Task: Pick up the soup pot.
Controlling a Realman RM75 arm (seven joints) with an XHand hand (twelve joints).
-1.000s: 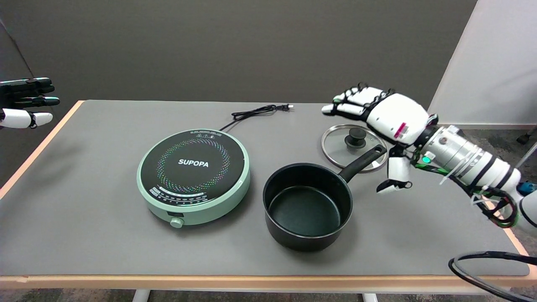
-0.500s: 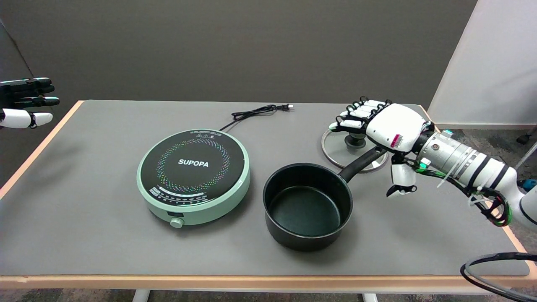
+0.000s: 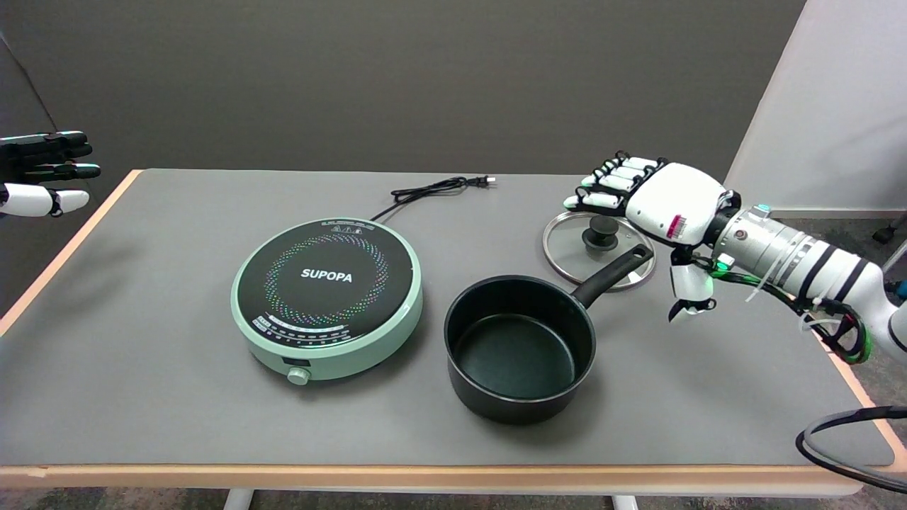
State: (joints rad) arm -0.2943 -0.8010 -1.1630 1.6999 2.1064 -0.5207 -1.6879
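The black soup pot (image 3: 519, 348) stands empty on the grey table, right of centre. Its long black handle (image 3: 613, 273) points back and to the right, its end lying over the rim of a glass lid. My right hand (image 3: 659, 212) hovers just right of the handle's end, not touching it. The fingers (image 3: 613, 183) stretch left above the lid's far edge, and the thumb (image 3: 689, 289) hangs down apart from them. The hand holds nothing.
A glass lid (image 3: 577, 246) with a black knob lies flat behind the pot. A mint-green induction cooker (image 3: 327, 295) sits left of the pot, its black cord (image 3: 432, 190) trailing to the back. The idle left hand (image 3: 42, 171) hangs at the upper left. The table's right edge (image 3: 861, 397) runs below my forearm.
My right hand dropped toward the handle and lid, then drew back slightly right and up. The fingers now clear the lid's knob. The pot and lid have not moved.
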